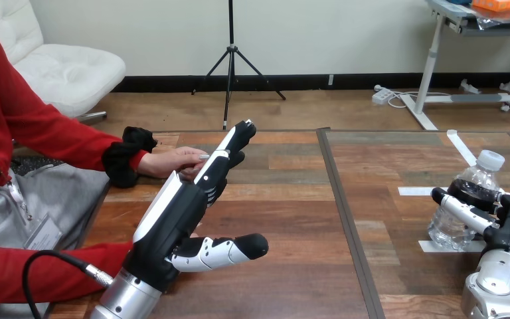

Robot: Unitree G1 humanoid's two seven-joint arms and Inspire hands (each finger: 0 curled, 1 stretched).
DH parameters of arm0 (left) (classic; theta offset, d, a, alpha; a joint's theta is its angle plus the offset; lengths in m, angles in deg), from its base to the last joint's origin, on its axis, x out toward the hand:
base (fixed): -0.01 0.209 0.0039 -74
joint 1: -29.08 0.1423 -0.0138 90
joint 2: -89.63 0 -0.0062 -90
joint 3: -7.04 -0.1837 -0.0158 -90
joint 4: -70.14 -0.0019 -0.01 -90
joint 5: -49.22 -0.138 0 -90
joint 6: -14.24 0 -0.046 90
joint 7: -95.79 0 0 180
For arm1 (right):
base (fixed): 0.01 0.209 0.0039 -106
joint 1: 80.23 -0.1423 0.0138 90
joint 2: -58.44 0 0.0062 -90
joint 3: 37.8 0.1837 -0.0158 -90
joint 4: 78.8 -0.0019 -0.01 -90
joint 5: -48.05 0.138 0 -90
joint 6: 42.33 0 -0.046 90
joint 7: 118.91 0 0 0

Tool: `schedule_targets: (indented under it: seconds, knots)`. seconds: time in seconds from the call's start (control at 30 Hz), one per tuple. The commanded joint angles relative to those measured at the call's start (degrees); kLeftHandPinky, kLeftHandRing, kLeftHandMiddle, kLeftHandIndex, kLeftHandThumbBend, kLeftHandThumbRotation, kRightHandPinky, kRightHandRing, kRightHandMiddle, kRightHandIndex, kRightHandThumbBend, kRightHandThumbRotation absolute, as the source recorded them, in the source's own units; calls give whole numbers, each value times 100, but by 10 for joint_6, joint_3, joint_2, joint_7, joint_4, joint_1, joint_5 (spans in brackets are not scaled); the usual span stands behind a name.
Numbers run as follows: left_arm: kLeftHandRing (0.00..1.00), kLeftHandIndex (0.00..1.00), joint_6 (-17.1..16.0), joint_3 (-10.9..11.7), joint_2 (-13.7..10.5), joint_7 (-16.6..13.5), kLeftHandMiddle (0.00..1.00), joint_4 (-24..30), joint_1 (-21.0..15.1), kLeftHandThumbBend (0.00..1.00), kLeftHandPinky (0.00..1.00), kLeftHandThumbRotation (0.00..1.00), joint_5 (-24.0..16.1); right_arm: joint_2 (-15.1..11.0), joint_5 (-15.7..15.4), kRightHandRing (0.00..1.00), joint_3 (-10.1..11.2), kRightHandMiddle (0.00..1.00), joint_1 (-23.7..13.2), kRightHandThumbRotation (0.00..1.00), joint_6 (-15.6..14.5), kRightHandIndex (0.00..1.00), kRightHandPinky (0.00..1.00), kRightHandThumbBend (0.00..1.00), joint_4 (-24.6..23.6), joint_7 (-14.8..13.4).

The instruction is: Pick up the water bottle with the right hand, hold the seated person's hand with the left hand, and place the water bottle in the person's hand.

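Note:
A clear water bottle (pixel 463 203) with a white cap stands on the table at the right. My right hand (pixel 508 224) is curled round its middle from the near side. My left hand (pixel 184 211) reaches forward at the left of the table, fingers straight and thumb sticking out to the right. The person's hand (pixel 172 161) is loosely curled at the left, just beyond and to the left of my left fingers (pixel 229 149). I cannot tell whether they touch; nothing of mine curls round it.
A dark seam (pixel 345 219) runs down the middle of the wooden table. White tape strips (pixel 461 147) lie on the right half near the bottle. The person's other arm in a red sleeve (pixel 40 269) rests at the near left edge.

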Motion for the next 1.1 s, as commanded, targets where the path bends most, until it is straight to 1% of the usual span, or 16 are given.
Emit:
schedule_targets:
  seconds: [0.0,0.07,0.27,0.37,0.47,0.57,0.67,0.77,0.8,0.87,0.97,1.07]
  knots:
    - [100,100,-16,7,5,-9,100,15,-31,100,96,68,-4,-1,-3,51,-4,54,-44,0,26,54,57,90,-18,1]
    - [100,100,-16,7,5,-10,100,14,-31,100,96,68,-5,-2,-8,51,-9,54,-46,0,24,53,55,90,-19,-3]
    - [100,100,-14,7,6,-10,100,10,-33,100,96,69,-4,0,-6,51,-11,53,-47,0,39,53,55,89,-28,2]
    - [100,100,-10,6,5,-10,100,11,-33,100,96,69,-6,-1,-14,52,-18,53,-45,0,51,53,55,89,-32,1]
    - [100,100,-9,6,5,-11,100,9,-35,100,96,69,-9,-1,-12,52,-20,54,-44,0,60,53,57,88,-38,9]
    - [100,100,-6,6,5,-12,100,7,-36,100,96,69,-11,1,-6,53,-17,55,-41,0,76,53,58,87,-45,21]
    - [100,100,-6,6,5,-16,100,8,-36,100,96,69,-18,-2,-22,54,-33,56,-38,0,79,54,59,87,-54,14]
    - [100,100,-1,7,4,-21,100,9,-36,100,96,69,-27,-2,-26,55,-37,56,-35,0,83,54,60,87,-61,8]
    - [100,100,1,7,4,-22,100,9,-36,100,96,69,-27,-2,-25,55,-38,56,-31,0,95,54,61,87,-66,16]
    - [100,100,3,7,4,-22,100,9,-37,100,96,68,-27,-2,-24,55,-38,56,-27,0,110,54,62,86,-71,27]
    - [100,100,-4,10,3,-28,100,0,-42,100,96,68,-37,-3,-34,55,-46,56,-24,0,105,54,62,86,-83,19]
    - [100,100,8,9,2,-26,100,5,-41,100,97,67,-31,-3,-34,53,-49,56,-15,0,123,55,60,86,-97,31]
